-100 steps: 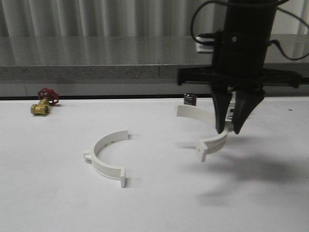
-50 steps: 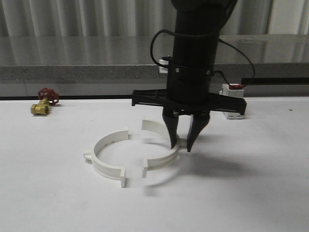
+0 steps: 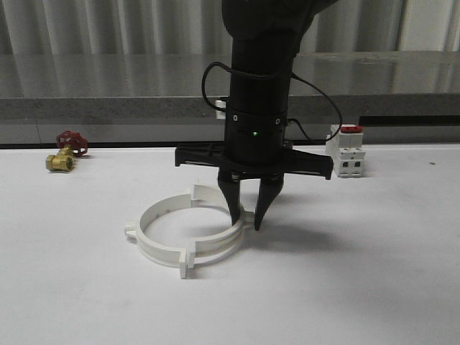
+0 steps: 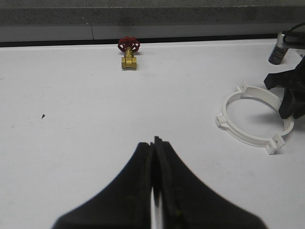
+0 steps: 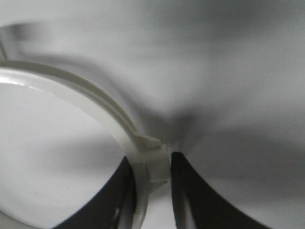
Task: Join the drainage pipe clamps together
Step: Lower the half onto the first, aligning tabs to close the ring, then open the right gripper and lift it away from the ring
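Note:
Two white drainage pipe clamps lie on the white table as one ring, their end tabs meeting at the back and the front. The left clamp point(image 3: 153, 246) point(image 4: 244, 135) lies free. My right gripper point(image 3: 246, 219) point(image 5: 151, 158) comes straight down and is shut on the rim of the right clamp point(image 3: 218, 246) point(image 5: 95, 102) at its small outer lug, one finger inside the ring and one outside. My left gripper point(image 4: 154, 140) is shut on nothing and hovers over bare table, well to the left of the ring.
A brass valve with a red handle point(image 3: 65, 152) point(image 4: 128, 52) sits at the back left. A white block with a red top point(image 3: 346, 154) stands at the back right. A small black cylinder point(image 4: 277, 47) is behind the ring. A grey ledge point(image 3: 108, 108) bounds the table's far edge.
My right gripper has carried the right clamp leftward across the table. Its end tabs now meet those of the left clamp and close the ring. The left clamp stayed put.

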